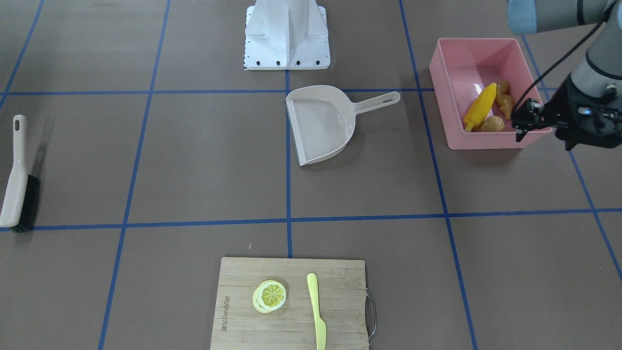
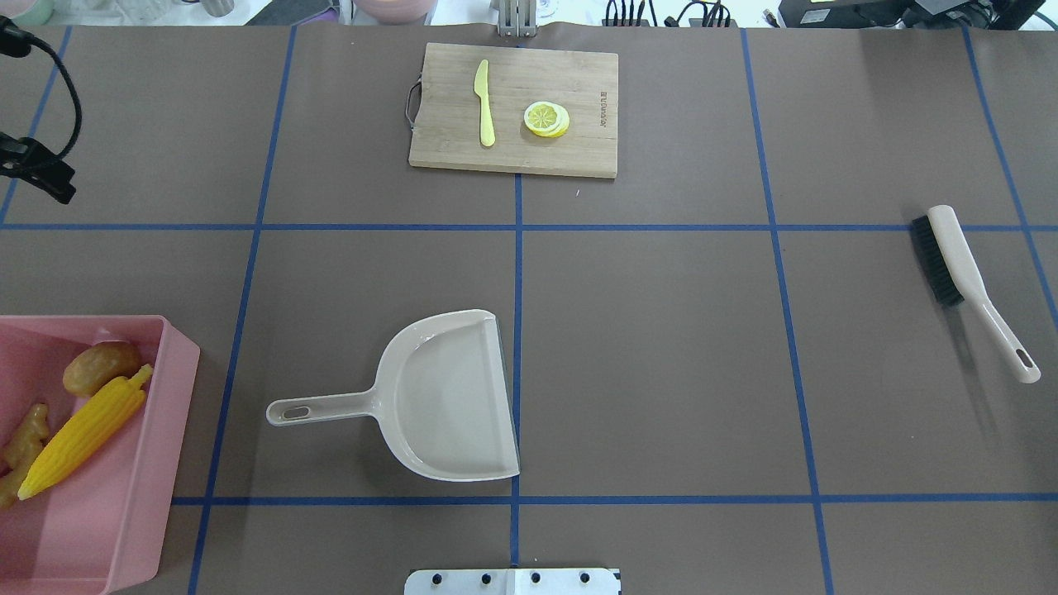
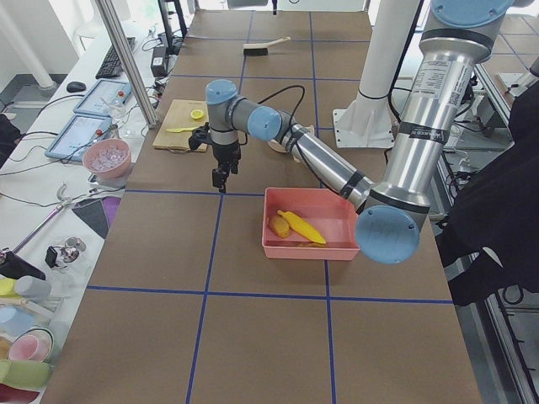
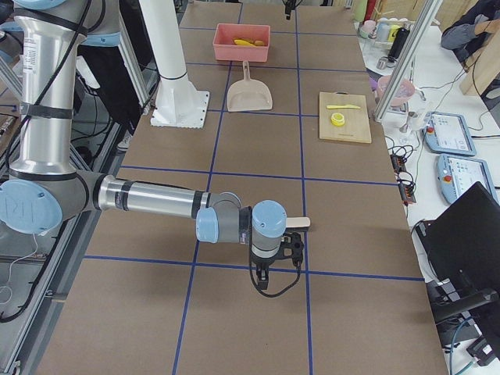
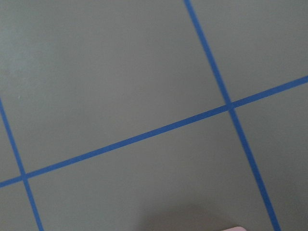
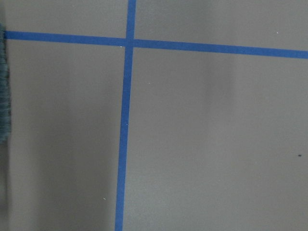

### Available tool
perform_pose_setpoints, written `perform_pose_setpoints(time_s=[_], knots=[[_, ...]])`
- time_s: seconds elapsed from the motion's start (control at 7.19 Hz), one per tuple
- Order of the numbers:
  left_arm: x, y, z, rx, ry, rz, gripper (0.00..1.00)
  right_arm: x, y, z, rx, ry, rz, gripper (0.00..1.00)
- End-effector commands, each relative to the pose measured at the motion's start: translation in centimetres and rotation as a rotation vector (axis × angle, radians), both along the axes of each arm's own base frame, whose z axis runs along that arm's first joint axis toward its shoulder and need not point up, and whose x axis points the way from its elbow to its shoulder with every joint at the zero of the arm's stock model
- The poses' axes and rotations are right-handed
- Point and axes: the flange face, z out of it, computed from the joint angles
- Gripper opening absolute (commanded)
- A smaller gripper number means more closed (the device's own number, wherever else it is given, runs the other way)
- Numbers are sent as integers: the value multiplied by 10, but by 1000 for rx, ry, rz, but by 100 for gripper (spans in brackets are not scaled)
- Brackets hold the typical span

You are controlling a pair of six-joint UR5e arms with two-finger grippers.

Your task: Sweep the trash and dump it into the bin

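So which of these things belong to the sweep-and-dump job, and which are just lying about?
Part of the job: corn cob, ginger root and potato, all lying in the pink bin; dustpan; brush.

Just lying about: cutting board, lemon slice, yellow knife.

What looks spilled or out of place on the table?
Nothing stands out. Corn, ginger and potato all lie inside the pink bin; the dustpan sits empty and flat, the brush lies off to one side.
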Motion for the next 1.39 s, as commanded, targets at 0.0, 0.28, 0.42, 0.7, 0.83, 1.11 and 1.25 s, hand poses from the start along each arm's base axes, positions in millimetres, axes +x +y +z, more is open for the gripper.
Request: perform_pose_setpoints(time_s=[0.0, 0.28, 0.42, 0.7, 0.83, 1.11, 1.25], knots=[[-58, 22, 62, -190, 80, -106, 98, 0, 0, 0, -2, 0, 0, 100], [-118, 36, 138, -312, 78, -215, 98, 0, -1, -1, 1, 0, 0, 100], [-132, 38, 158, -334, 127, -239, 98, 0, 0, 0, 0, 0, 0, 100], [-146, 67, 216, -286, 208, -253, 98, 0, 0, 0, 0, 0, 0, 100], [-147, 68, 216, -273, 211, -259, 98, 0, 0, 0, -2, 0, 0, 100], [-164, 74, 220, -296, 226, -295, 98, 0, 0, 0, 0, 0, 0, 100], [-171, 79, 220, -287, 228, -303, 98, 0, 0, 0, -2, 0, 0, 100]])
